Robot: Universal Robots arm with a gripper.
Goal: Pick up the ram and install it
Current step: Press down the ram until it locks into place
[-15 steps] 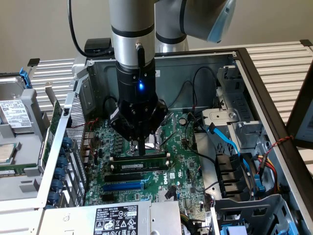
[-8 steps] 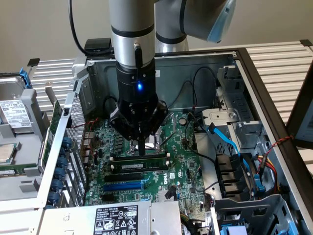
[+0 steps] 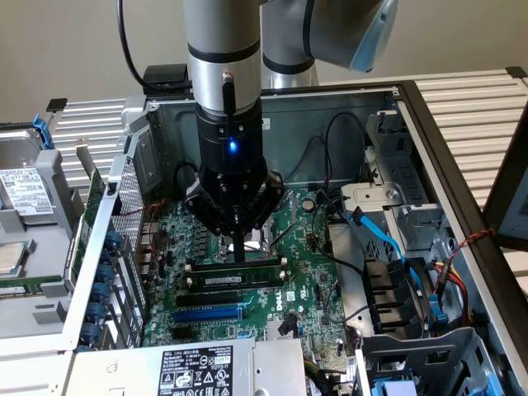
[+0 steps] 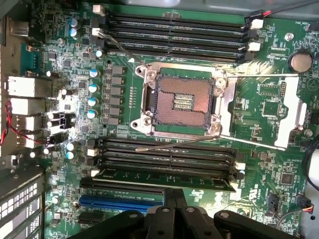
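The ram [image 3: 247, 276], a long dark-green stick with a white label strip, stands on edge in the memory slot closest to the blue slot on the motherboard [image 3: 305, 272]. In the wrist view the ram [image 4: 164, 175] lies along that slot, beside three empty black slots with white end clips [image 4: 164, 154]. My gripper [image 3: 238, 256] hangs straight down over the middle of the stick. It is shut, its tips in the air above the ram's top edge. The joined dark fingers [image 4: 168, 201] of the gripper [image 4: 174, 196] sit just beyond the stick.
The open CPU socket [image 4: 182, 99] sits between two banks of memory slots. A long blue slot [image 3: 210, 314] and a black one lie beside the ram. The power supply [image 3: 194, 371], blue cables [image 3: 388, 239] and the case walls [image 3: 429, 124] hem the board in.
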